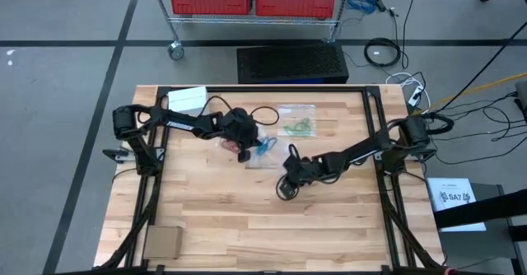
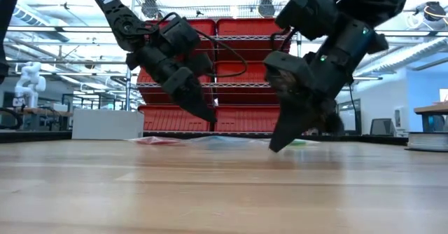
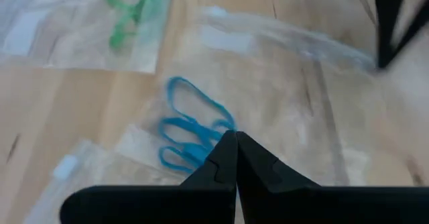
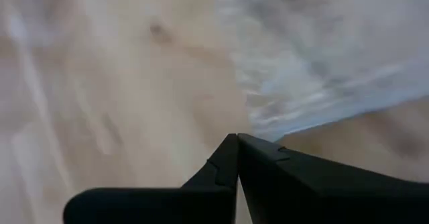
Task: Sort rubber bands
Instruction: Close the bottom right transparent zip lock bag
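A: The right gripper (image 1: 286,189) is pressed tight and empty, low on the bare table (image 1: 247,226). The left gripper (image 3: 235,138) is tight too, right by the blue rubber bands (image 3: 190,127).

B: Open it first, then grab 1 band. Farther off, the green rubber bands (image 3: 127,13) lie in a clear bag (image 1: 296,119). The crinkly bags could snag.

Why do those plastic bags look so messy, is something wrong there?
Nothing looks spilled. The clear bags just overlap untidily mid-table; blue rubber bands lie by the shut left gripper, green ones sit in their bag.
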